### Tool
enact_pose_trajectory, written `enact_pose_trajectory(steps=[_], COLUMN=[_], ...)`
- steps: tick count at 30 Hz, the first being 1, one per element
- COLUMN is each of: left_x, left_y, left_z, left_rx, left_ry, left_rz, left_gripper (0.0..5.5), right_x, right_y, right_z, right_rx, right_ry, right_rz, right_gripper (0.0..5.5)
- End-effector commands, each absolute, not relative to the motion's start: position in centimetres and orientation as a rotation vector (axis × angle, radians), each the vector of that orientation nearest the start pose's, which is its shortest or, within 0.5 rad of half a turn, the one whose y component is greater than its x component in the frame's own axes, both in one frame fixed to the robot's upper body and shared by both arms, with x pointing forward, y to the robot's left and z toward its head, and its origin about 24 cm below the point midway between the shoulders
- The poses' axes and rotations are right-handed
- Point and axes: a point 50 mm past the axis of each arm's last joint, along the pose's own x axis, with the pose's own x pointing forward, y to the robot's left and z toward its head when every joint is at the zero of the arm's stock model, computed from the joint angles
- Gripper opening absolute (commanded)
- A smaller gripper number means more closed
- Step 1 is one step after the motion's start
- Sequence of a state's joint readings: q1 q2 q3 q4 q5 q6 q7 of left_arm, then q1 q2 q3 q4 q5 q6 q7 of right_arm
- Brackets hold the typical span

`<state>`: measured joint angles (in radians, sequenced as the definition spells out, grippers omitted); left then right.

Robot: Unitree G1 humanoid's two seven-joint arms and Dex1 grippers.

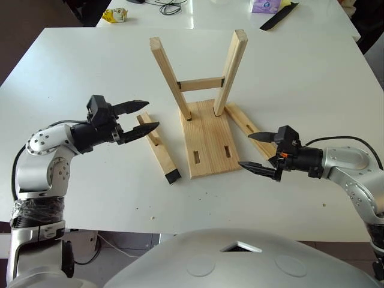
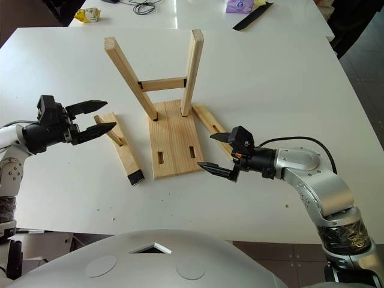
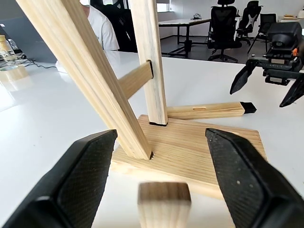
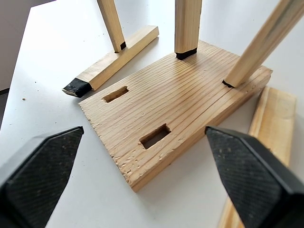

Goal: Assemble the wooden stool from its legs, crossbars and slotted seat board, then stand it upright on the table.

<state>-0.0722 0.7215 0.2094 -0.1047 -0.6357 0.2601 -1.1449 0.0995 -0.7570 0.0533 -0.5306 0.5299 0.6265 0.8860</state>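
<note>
Seat board flat on the table, with two legs and a crossbar socketed at its far end. The left gripper and right gripper flank it, fingers wide and empty. The right wrist view details the board's vacant slots.

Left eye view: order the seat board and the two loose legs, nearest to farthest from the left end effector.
1. The left loose leg, lying beside the left end effector.
2. The slotted seat board, centre.
3. The right loose leg, beyond the board.

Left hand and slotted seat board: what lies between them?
One loose leg lies flat on the table beside the seat board, its far end by the open left hand. Left eye view shows it.
</note>
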Motion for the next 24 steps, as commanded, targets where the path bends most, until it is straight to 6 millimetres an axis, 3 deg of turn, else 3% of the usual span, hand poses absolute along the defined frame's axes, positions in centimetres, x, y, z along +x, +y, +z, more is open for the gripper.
enact_pose_trajectory(steps=[1,17,24], left_x=[23.9,24.1,24.6], left_y=[24.4,23.1,23.0], left_z=[14.8,14.9,15.2], left_rx=[0.088,0.066,0.074], left_ry=[0.001,-0.037,-0.057], left_rz=[-1.051,-1.051,-1.030], left_gripper=[3.46,3.46,2.36], right_x=[19.3,19.5,19.5], right_y=[-17.7,-17.6,-17.5], right_z=[10.1,10.1,10.0], right_rx=[-0.157,-0.161,-0.164], right_ry=[0.422,0.415,0.415], right_rz=[1.130,1.135,1.135], right_gripper=[4.75,4.75,4.75])
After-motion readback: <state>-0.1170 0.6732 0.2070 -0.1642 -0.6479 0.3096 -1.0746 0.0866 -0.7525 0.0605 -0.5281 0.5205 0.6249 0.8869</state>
